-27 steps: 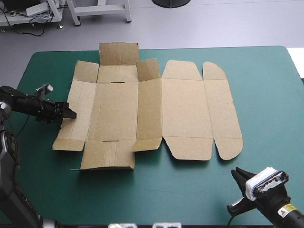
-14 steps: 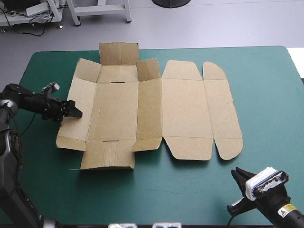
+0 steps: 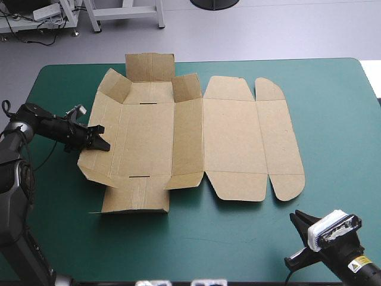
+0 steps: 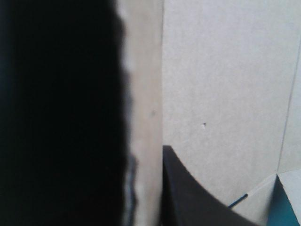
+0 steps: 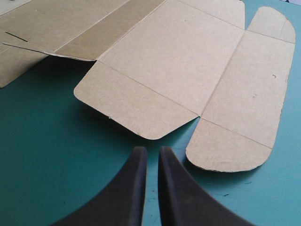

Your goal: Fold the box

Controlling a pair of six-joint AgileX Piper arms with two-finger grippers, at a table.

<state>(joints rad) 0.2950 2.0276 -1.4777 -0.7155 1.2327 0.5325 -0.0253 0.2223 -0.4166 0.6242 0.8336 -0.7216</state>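
The box (image 3: 196, 140) is a single cut sheet of brown board, creased but not assembled. It lies opened out on the teal-green cover (image 3: 333, 119), left of the table's middle. The left wall panel (image 3: 101, 140) is raised off the cover at a tilt along its crease. The far end flap (image 3: 149, 67), at the table's far edge, and the two corner flaps beside it stand partly upright. The near end flap (image 3: 134, 195) lies almost flat. The right half, comprising the lid panel (image 3: 229, 143) and the outer strip (image 3: 277, 140) with rounded ends, lies flat.
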